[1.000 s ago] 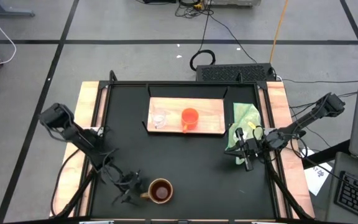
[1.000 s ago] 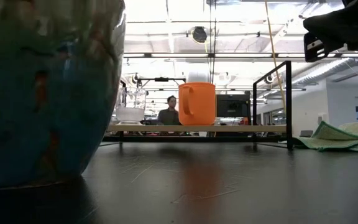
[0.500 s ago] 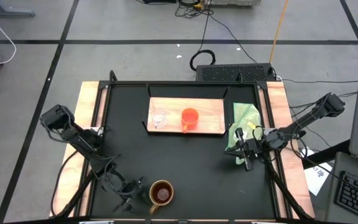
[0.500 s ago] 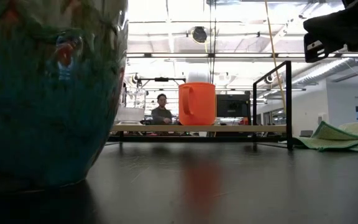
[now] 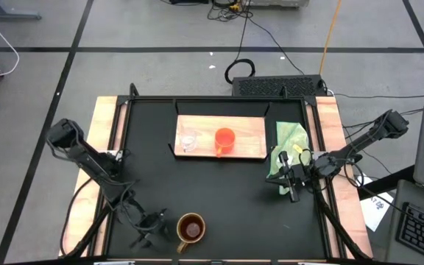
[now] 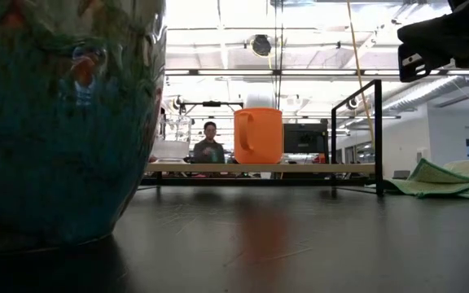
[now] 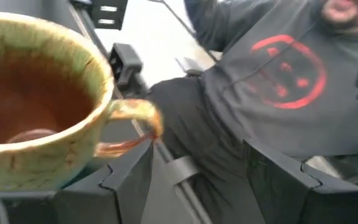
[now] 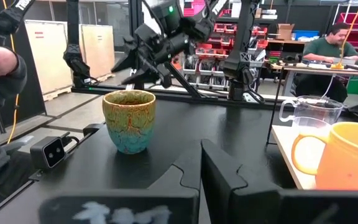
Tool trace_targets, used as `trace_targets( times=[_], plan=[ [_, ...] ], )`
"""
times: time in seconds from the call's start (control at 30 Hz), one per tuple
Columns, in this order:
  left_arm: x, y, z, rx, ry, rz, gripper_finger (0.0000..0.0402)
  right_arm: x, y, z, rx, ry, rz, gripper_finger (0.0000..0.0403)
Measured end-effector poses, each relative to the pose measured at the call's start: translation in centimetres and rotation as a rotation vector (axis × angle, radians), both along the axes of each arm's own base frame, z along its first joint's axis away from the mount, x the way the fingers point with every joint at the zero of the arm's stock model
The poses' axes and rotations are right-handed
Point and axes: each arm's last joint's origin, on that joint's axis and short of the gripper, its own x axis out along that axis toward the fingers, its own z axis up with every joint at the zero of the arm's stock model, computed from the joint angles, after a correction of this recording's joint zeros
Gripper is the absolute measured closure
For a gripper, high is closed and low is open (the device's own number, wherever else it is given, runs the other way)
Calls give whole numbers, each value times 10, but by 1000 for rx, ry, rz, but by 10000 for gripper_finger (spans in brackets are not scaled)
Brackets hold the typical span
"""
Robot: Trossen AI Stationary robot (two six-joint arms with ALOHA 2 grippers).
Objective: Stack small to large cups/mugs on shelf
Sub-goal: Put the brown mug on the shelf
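The brown mug (image 5: 191, 229) stands upright on the black table near its near edge and fills the left of the low view (image 6: 55, 122). My left gripper (image 5: 147, 230) is open just to the mug's left. In the left wrist view (image 7: 197, 174) the mug (image 7: 30, 112) sits beside one finger, outside the gap. The orange cup (image 5: 225, 139) and the clear glass cup (image 5: 188, 140) stand side by side on the light-wood shelf (image 5: 249, 125). My right gripper (image 5: 293, 193) waits shut at the table's right side, beside the cloth. My left gripper is open, and the mug's handle (image 7: 138, 112) curves down to the tip of one finger (image 7: 132, 177). I cannot tell whether they touch. The mug rests with its base on the table.
A light green cloth (image 5: 289, 140) lies right of the shelf, next to my right arm. The shelf stands on black legs (image 6: 379, 138) at the table's far side. Bare black tabletop (image 5: 227, 191) lies between mug and shelf. People are in the room behind.
The brown mug has turned about on the table; its handle swung from pointing left toward the near edge, and the mug shifted slightly nearer. My left gripper drew back a little toward the table's near left corner. The right arm kept still.
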Motion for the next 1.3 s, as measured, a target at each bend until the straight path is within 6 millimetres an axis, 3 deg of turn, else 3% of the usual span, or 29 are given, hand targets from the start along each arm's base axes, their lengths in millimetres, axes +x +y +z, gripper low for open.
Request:
trace_targets(
  times=[0.23, 0.4, 0.67, 0.83, 1.3],
  plan=[
    [-4, 9, 50, 84, -56, 21, 156, 0, 0, 0, -13, 1, 0, 403],
    [16, 38, 80, 194, 87, 200, 156, 0, 0, -1, -18, 3, 0, 403],
    [45, 79, 104, 220, 199, 239, 156, 0, 0, -4, -35, 38, 0, 403],
    [64, 93, 97, 238, 303, 254, 156, 0, 0, -6, -41, 55, 0, 403],
    [130, 91, 60, 442, 619, 202, 156, 0, 0, -7, -45, 57, 0, 403]
  ],
)
